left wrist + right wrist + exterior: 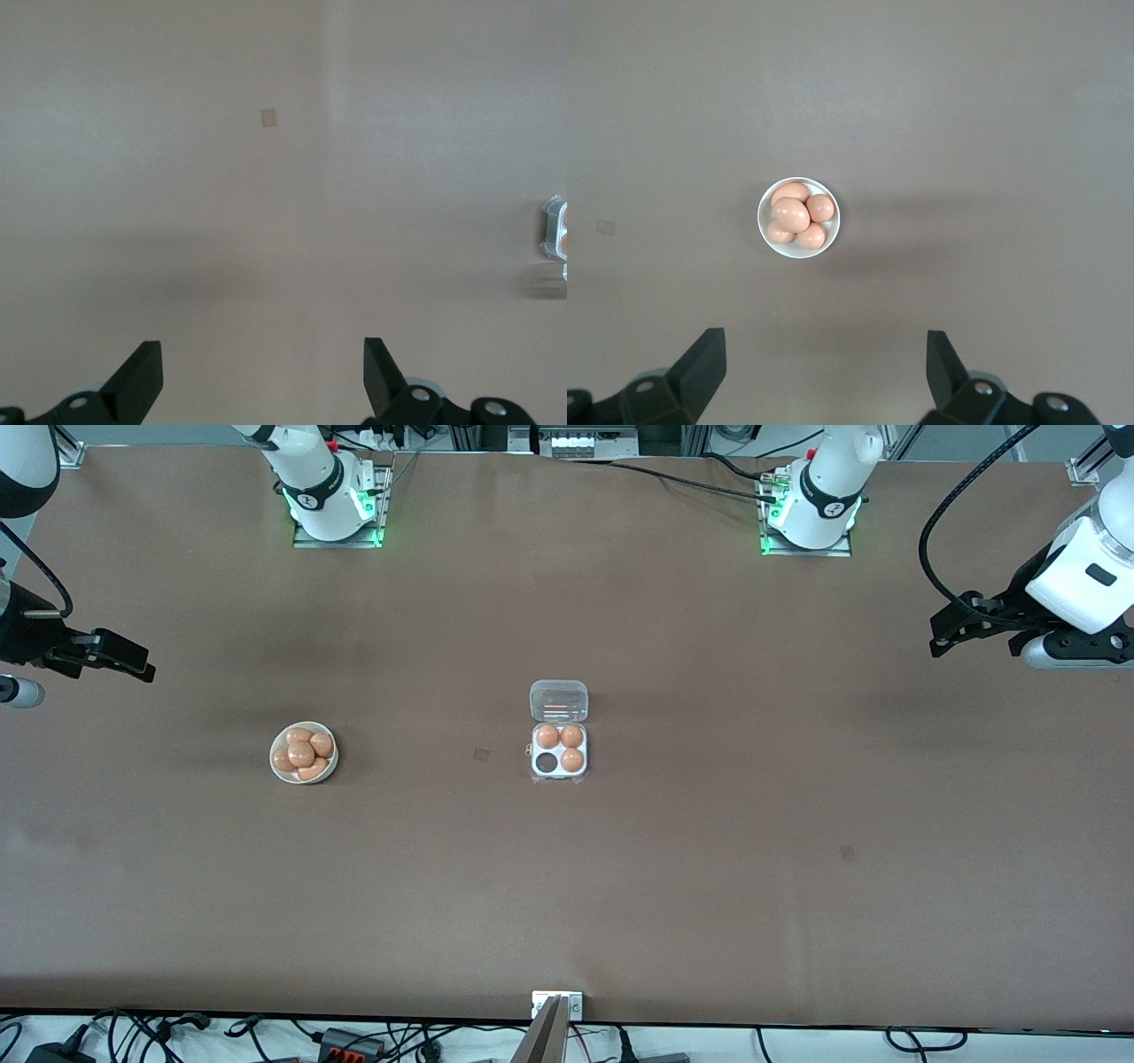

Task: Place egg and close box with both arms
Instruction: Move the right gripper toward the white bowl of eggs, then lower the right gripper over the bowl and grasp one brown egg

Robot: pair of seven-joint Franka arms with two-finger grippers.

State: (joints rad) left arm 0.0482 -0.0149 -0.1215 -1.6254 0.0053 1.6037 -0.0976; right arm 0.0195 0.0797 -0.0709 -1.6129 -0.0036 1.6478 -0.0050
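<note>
Near the middle of the surface sits the box (559,753), lid flipped open toward the robots' edge, three cells filled w/ eggs and one cell bare, the cell on the front-camera side toward the right arm's end. The egg (301,754) to be placed is prob. the top one in the white bowl (278,770), which stands between the box and the right arm's end, about level w/ the box. Right gripper (124,657) hangs over the surface's edge at its own end, jaws spread wide, holding nothing; its wrist cam looks straight down the line to the bowl, so the egg lies dead ahead of the jaws, and this arm is clearly the nearer one. Left gripper (952,631) waits over the other end, jaws also apart and empty, w/ the box well off toward the middle.
</note>
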